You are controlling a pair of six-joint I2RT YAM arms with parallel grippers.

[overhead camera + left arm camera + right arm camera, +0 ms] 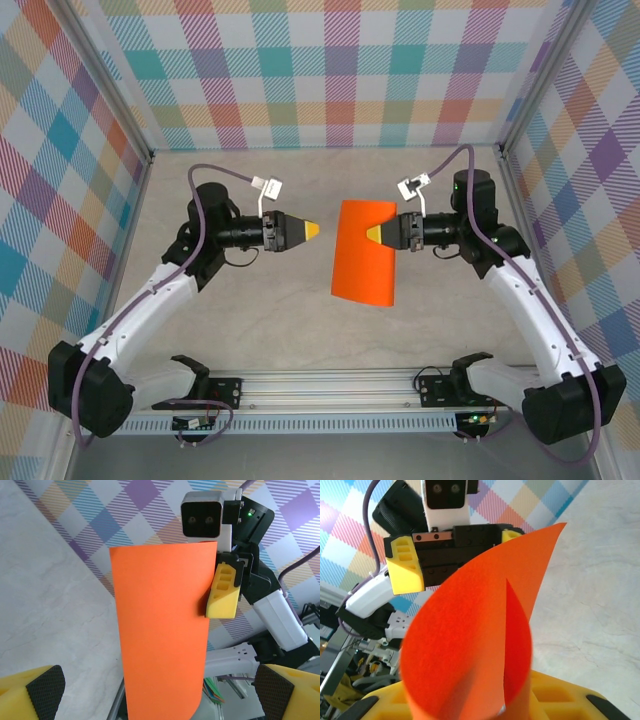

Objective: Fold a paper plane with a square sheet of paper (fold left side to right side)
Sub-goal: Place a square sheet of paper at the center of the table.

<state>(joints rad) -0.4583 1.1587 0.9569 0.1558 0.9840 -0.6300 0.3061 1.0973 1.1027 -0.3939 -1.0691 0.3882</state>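
Two hands are poised above the bench [250, 325], their tips facing each other. Nearer the left side, the left hand [312, 230] is spread wide and empty, pointed at the sheet of paper [365, 262] but apart from it. It is probably placed there so that the loose bend can be met and pressed.

The right hand [374, 234] is pinched on the sheet's right side. In its wrist view, both edges are seen lying together between the yellow fingers [565, 700]. The orange sheet is thus held up off the bench, curled into a soft loop rather than a flat crease. The left-to-right fold is judged formed but not yet sharpened.

Beyond, checked walls [330, 70] are seen.
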